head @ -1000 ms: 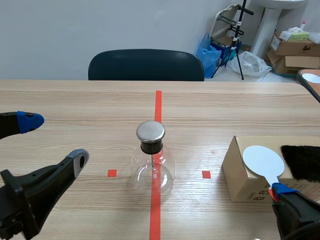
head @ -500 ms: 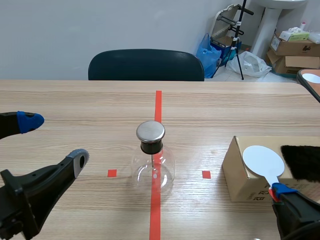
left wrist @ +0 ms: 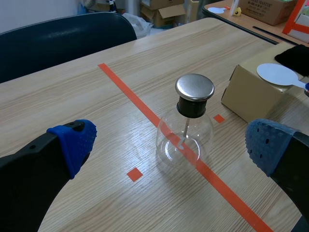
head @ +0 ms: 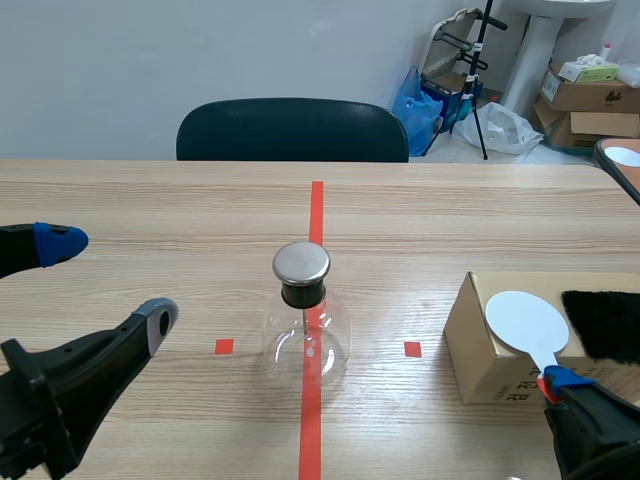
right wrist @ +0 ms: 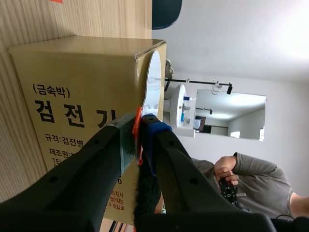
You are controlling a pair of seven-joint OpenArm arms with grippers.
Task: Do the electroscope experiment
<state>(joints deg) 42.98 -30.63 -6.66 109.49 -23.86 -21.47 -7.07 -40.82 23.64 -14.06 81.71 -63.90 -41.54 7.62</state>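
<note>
Left gripper (head: 108,278) is wide open and holding nothing. One finger has a blue pad (head: 60,240), the other a grey one, and they're spread far apart well above the table (head: 150,200).

The electroscope (head: 305,325) stands upright ahead of that gripper, lined up with the gap between its fingers but not touched by either. It's a round clear glass flask with a black collar and a flat metal cap, and the left wrist view shows a thin rod hanging down inside. It sits right on the long orange-red tape line (head: 317,205), well apart from the right gripper, off to that gripper's left.

Next is a tan cardboard box (head: 480,350) with printed lettering on its side, directly ahead of the right gripper (head: 560,385). That gripper is closed on the orange-red handle of a white paddle (head: 526,322) — the right wrist view shows the handle pinched between the two pads. The paddle's round disc lies over the top of the box at its near edge. A clump of black fur (head: 605,325) sits on the box just beside the disc; I can't tell if they touch.

Across the table there's a dark chair (head: 292,130) — pushed up to the far edge.
</note>
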